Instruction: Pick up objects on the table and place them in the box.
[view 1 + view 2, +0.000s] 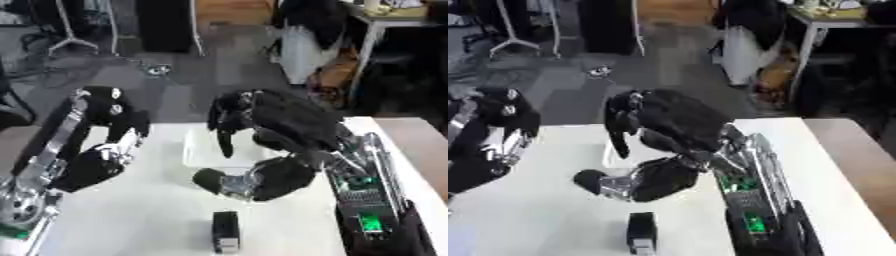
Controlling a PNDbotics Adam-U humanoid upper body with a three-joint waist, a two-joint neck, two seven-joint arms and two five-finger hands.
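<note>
Seemingly between picks: right hand [262, 150] poised over clear box [203, 150] mid-bench, fingers [226, 140] hanging relaxed, nothing visibly held. Left hand [114, 145] idle at left, fingers bent. Small dark object [226, 231] lies on white bench [131, 215], near edge, apart from box. Next likely: reach back, grasp it. No legible writing.

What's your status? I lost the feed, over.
Right hand over the clear box, fingers curled, contents hidden. Left hand raised at left, fingers bent. Small black object on white table, untouched. Nothing blocking it.
</note>
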